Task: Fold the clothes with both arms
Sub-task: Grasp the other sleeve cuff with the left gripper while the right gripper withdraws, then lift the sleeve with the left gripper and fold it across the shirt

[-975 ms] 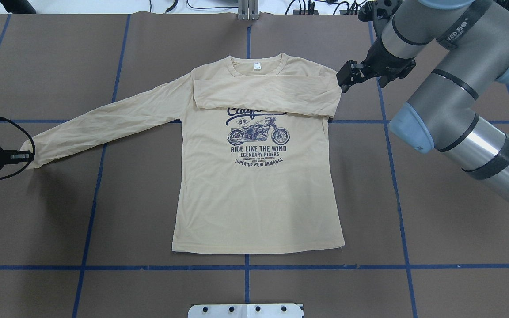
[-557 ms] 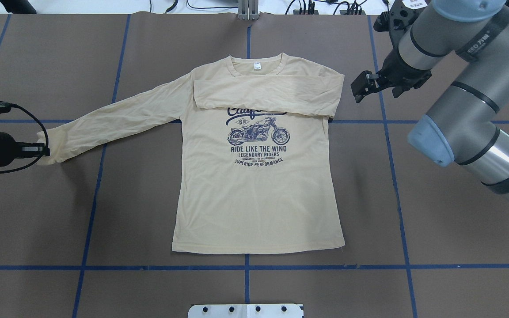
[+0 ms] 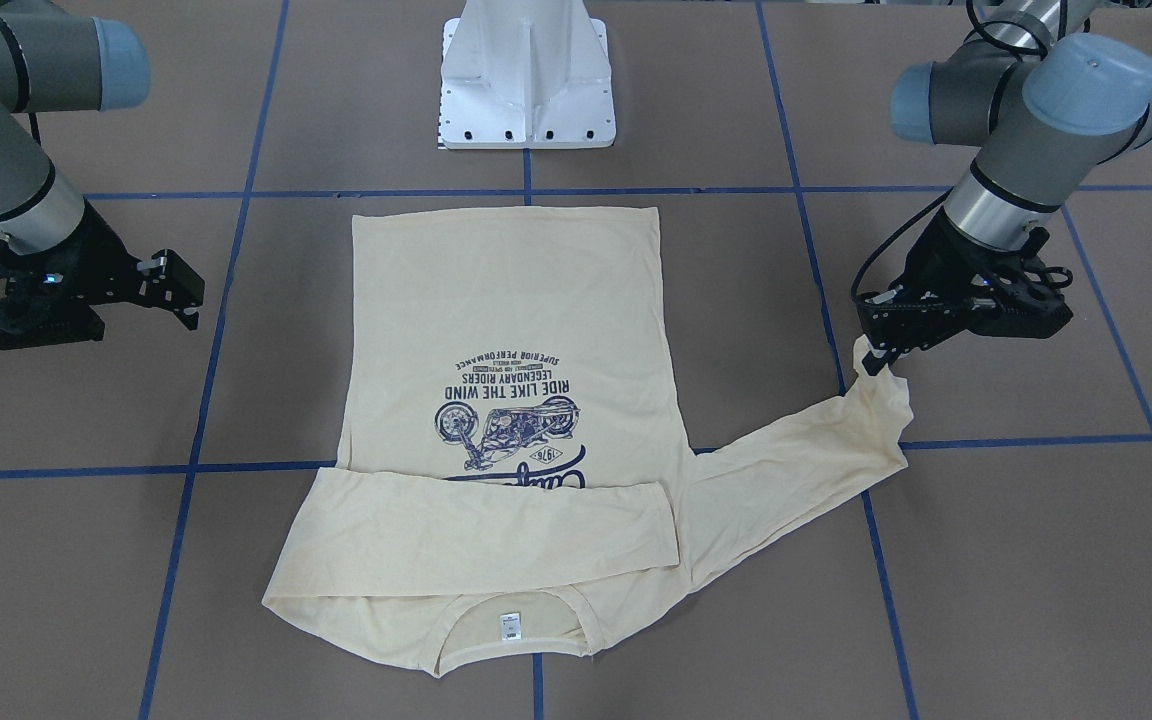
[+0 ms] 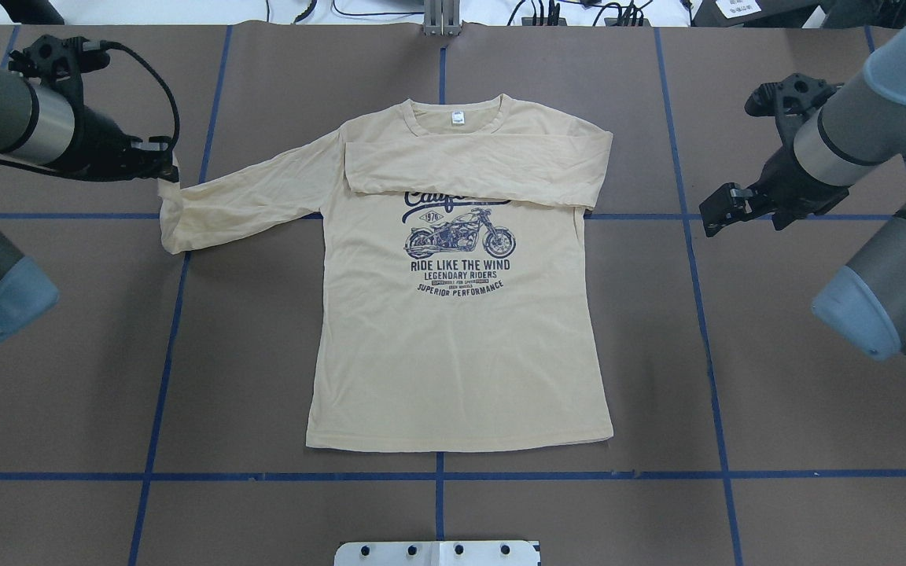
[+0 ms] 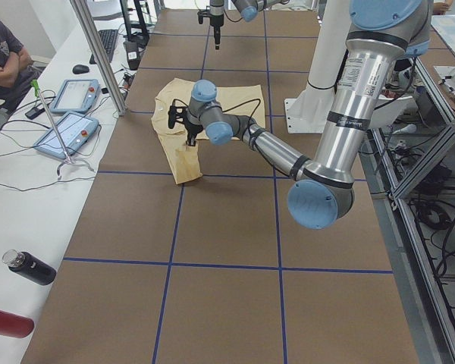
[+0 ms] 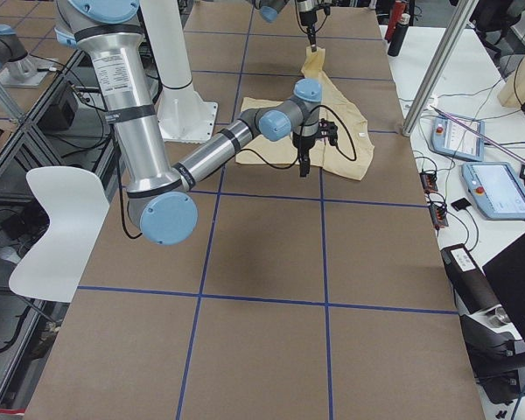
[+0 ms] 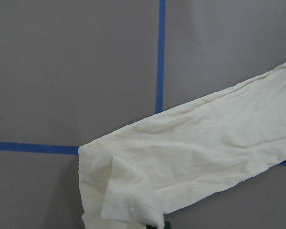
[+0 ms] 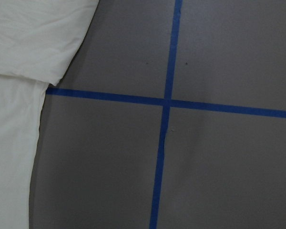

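Note:
The cream-yellow shirt (image 4: pixel 461 354) lies flat, print up, neck tag toward the table's far edge. It also shows in the front view (image 3: pixel 506 290). One sleeve (image 4: pixel 476 169) lies folded across the chest over the print's top. The other sleeve (image 4: pixel 248 200) stretches out to the side. My left gripper (image 4: pixel 167 171) is shut on that sleeve's cuff (image 3: pixel 881 385) and holds it lifted, so the sleeve end doubles over (image 7: pixel 128 200). My right gripper (image 4: pixel 714 216) is open and empty, off the shirt over bare table; its wrist view catches only the shirt's edge (image 8: pixel 19 47).
Brown table cover with blue tape grid lines (image 4: pixel 689 259). The white pedestal base (image 3: pixel 526 80) stands at the near edge behind the shirt hem. Beyond the far edge are an operator (image 5: pixel 0 53), tablets (image 5: pixel 64 129) and bottles (image 5: pixel 30 267); a white chair (image 6: pixel 57 227) stands beside the table.
My left gripper has carried the cuff inward toward the shirt and toward the far edge, shortening the outstretched sleeve. My right arm has drawn away from the folded sleeve, outward and nearer.

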Controlling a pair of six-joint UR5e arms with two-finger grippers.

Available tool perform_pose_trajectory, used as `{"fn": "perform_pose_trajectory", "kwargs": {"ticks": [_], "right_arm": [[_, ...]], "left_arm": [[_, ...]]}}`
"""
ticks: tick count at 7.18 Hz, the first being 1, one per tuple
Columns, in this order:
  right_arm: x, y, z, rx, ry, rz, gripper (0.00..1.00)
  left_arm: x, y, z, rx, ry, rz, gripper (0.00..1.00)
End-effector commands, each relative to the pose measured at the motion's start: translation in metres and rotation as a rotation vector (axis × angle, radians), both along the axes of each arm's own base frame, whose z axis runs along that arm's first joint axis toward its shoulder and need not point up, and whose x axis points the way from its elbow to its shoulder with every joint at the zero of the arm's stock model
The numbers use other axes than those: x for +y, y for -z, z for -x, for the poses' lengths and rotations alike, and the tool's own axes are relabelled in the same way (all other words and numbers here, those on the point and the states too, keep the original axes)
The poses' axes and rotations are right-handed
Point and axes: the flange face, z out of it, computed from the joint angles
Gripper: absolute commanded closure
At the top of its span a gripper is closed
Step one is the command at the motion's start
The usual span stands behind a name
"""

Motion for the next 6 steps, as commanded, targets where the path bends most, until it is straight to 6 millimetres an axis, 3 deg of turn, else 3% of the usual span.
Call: {"fn": "perform_pose_trajectory", "kwargs": {"ticks": [1, 3, 4, 5, 6], "right_arm": [[0.01, -0.014, -0.007, 0.014, 0.0, 0.017, 0.0], [0.011, -0.019, -0.007, 0.019, 0.001, 0.026, 0.0], [0.01, -0.02, -0.007, 0.021, 0.002, 0.028, 0.0], [0.011, -0.02, -0.006, 0.021, 0.004, 0.028, 0.0], [0.01, -0.022, -0.006, 0.022, 0.004, 0.029, 0.0]], "left_arm": [[-0.016, 0.107, -0.012, 0.12, -0.023, 0.041, 1.0], [-0.015, 0.208, -0.022, 0.281, -0.023, 0.134, 1.0], [-0.022, 0.253, -0.038, 0.327, -0.02, 0.158, 1.0], [-0.025, 0.264, -0.083, 0.319, -0.052, 0.202, 1.0], [-0.031, 0.249, -0.11, 0.337, -0.057, 0.2, 1.0]]}}
